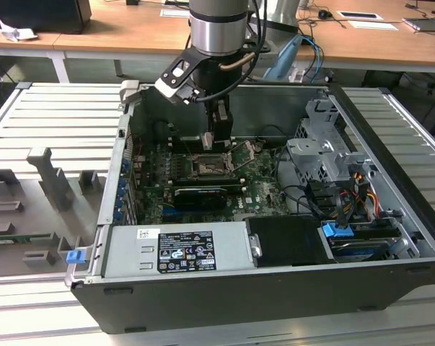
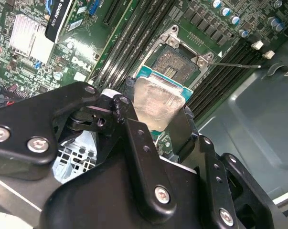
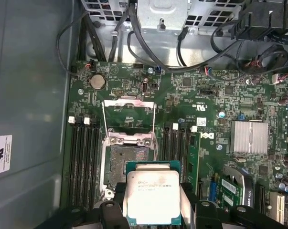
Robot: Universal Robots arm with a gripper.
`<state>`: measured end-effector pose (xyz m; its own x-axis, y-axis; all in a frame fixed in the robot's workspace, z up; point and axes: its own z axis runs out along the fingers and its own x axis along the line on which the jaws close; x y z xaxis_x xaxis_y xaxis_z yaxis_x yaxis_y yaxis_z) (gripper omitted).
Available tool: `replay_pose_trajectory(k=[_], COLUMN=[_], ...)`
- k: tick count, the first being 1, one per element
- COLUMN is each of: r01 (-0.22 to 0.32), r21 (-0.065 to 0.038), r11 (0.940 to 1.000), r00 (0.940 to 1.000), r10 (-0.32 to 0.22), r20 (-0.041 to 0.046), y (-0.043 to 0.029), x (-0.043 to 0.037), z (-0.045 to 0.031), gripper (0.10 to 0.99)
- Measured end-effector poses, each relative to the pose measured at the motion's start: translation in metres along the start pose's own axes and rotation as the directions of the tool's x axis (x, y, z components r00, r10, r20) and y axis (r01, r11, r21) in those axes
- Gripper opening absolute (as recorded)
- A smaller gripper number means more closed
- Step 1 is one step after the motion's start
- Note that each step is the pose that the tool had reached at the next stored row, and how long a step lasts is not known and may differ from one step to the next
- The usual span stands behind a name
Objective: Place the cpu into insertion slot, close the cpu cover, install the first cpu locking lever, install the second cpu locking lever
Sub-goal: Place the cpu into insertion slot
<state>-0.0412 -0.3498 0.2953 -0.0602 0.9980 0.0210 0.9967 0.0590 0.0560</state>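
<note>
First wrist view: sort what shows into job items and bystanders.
Job: gripper holding the cpu; empty insertion slot; cpu cover, raised open.
Bystanders: coin battery; finned heatsink; memory slots; cables.

Evidently a robotics lab or workshop. Told by an opened computer case [image 1: 239,288] on a ribbed metal counter [image 1: 51,115]. Behind, wooden desks [image 1: 130,29] strewn with papers [image 1: 372,24].
</note>
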Motion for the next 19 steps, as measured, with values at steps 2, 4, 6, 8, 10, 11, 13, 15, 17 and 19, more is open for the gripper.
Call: replay_pose_trajectory(k=[2,4,6,8,10,11,13,15,17,19], r01=[0.000,0.000,0.000,0.000,0.000,0.000,0.000,0.000,0.000,0.000], r21=[0.000,0.000,0.000,0.000,0.000,0.000,0.000,0.000,0.000,0.000], r11=[1.0000,1.0000,1.0000,1.0000,1.0000,1.0000,1.0000,1.0000,1.0000,1.0000], r00=[1.0000,1.0000,1.0000,1.0000,1.0000,1.0000,1.0000,1.0000,1.0000,1.0000], r10=[0.000,0.000,0.000,0.000,0.000,0.000,0.000,0.000,0.000,0.000], r20=[0.0000,0.0000,0.0000,0.0002,0.0001,0.0000,0.0000,0.0000,0.0000,-0.0001], y=[0.0000,-0.0001,-0.0002,-0.0002,-0.0002,-0.0003,-0.0003,-0.0004,-0.0004,-0.0004], x=[0.0000,-0.0001,-0.0001,-0.0001,-0.0001,-0.0001,-0.0001,-0.0001,-0.0002,0.0002], z=[0.0008,0.0023,0.0032,0.0042,0.0048,0.0052,0.0060,0.0065,0.0073,0.0080], gripper=[0.525,0.525,0.525,0.525,0.525,0.525,0.525,0.525,0.525,0.525])
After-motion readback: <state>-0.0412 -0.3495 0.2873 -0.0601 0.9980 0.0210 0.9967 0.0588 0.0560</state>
